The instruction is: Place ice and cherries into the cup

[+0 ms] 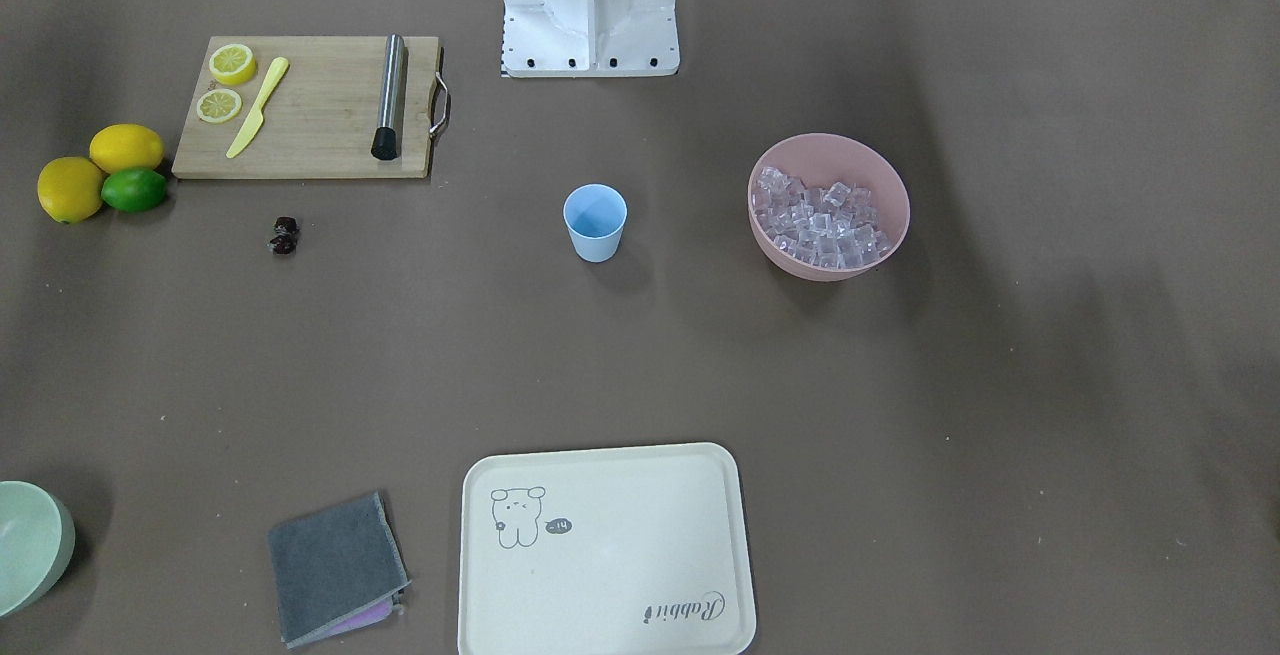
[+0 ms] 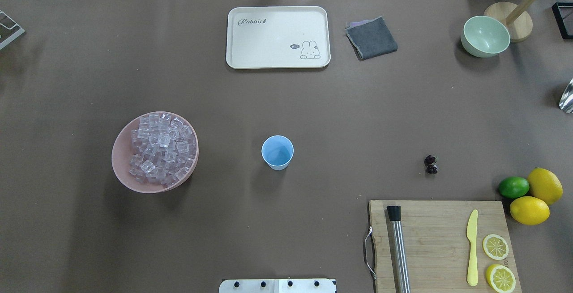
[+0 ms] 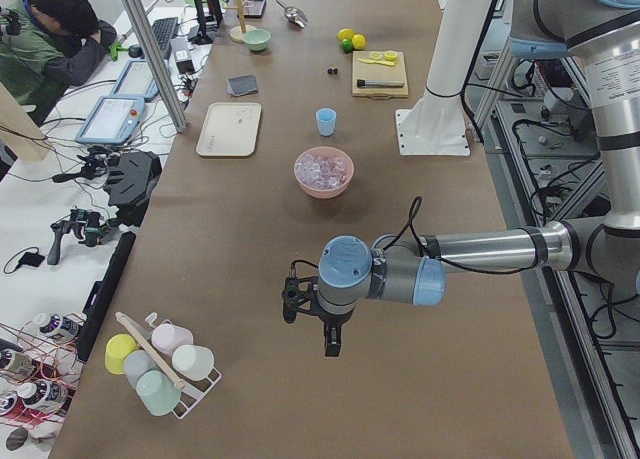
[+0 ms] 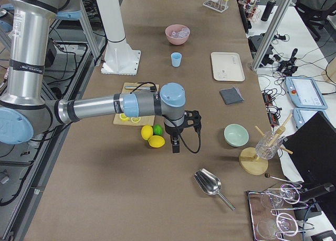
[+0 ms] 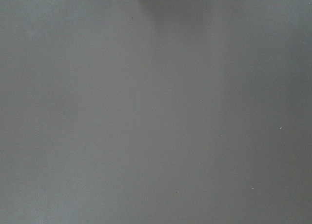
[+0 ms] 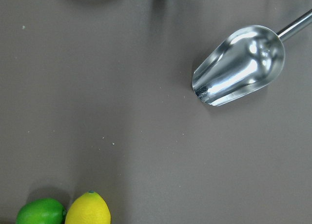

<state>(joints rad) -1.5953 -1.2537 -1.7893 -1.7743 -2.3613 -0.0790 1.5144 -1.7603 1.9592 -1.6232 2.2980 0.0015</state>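
Looking on, nothing seems begun: the cup [image 2: 277, 152] stands empty, ice [image 2: 161, 150] heaped in the pink bowl [image 2: 117, 164] on its left-arm side, cherries [image 2: 431, 164] on the other. The left gripper [image 3: 333, 341] and right gripper [image 4: 176, 145] hang far off, open or closed I cannot tell; next, likely, a reach for ice

Long desk [image 2: 286, 96] under a matte brown cover, evenly lit from above, with only soft, blurred shadows on it. Along one long edge, a white side bench [image 3: 30, 199] strewn with cables and carrying tablets [image 3: 110, 119]. Slanted aluminium posts [image 3: 150, 54] rising beside that edge, seen again from the other end [image 4: 272, 28]. Behind the opposite edge, cable bundles [image 3: 530, 129] over a dim grey floor.
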